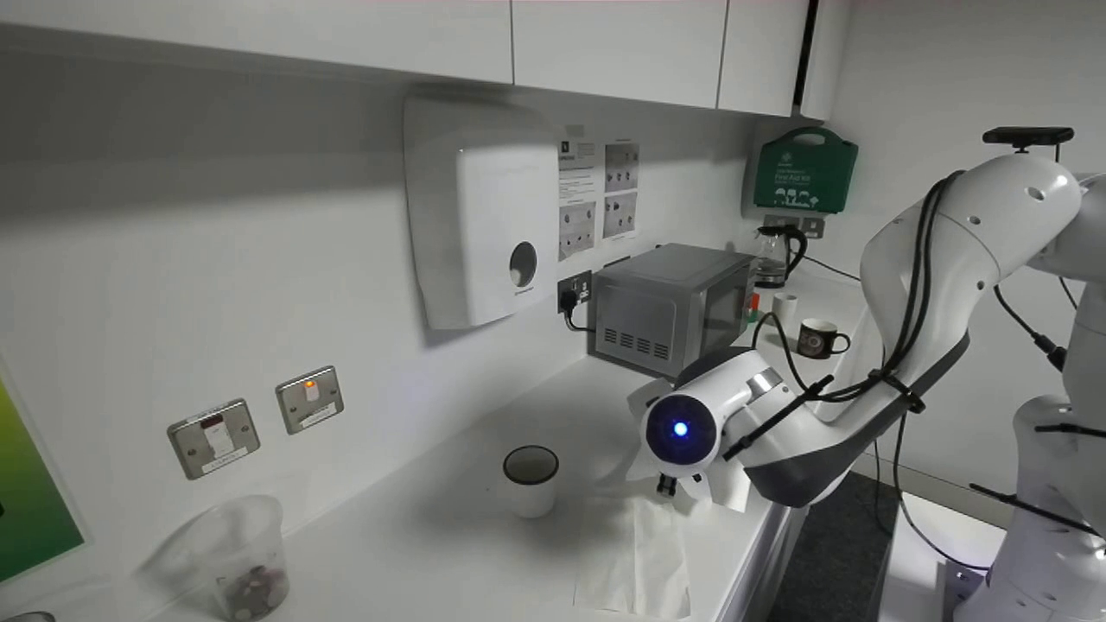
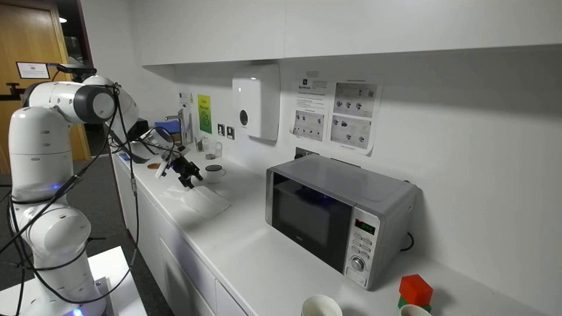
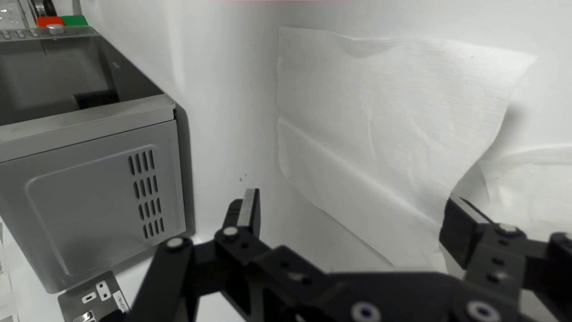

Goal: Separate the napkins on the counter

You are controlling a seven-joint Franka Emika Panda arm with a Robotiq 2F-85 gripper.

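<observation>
Two white napkins lie on the white counter. The napkin nearer the microwave [image 3: 384, 107] is creased, with one edge raised off the counter; it also shows in an exterior view [image 2: 205, 202]. The other napkin [image 3: 536, 192] is partly seen at the right of the wrist view and lies flatter in an exterior view [image 1: 639, 561]. My gripper [image 3: 355, 217] is open, its fingers wide apart over the creased napkin. The right finger overlaps that napkin's raised edge; I cannot tell if it touches. In an exterior view the gripper [image 2: 192, 180] points down just above the napkins.
A white mug with a dark rim [image 1: 530, 494] stands beside the napkins, toward the wall. A grey microwave [image 2: 338, 210] stands farther along the counter. A clear plastic cup [image 1: 242, 561] is near the wall. The counter's front edge [image 1: 760, 553] runs close to the napkins.
</observation>
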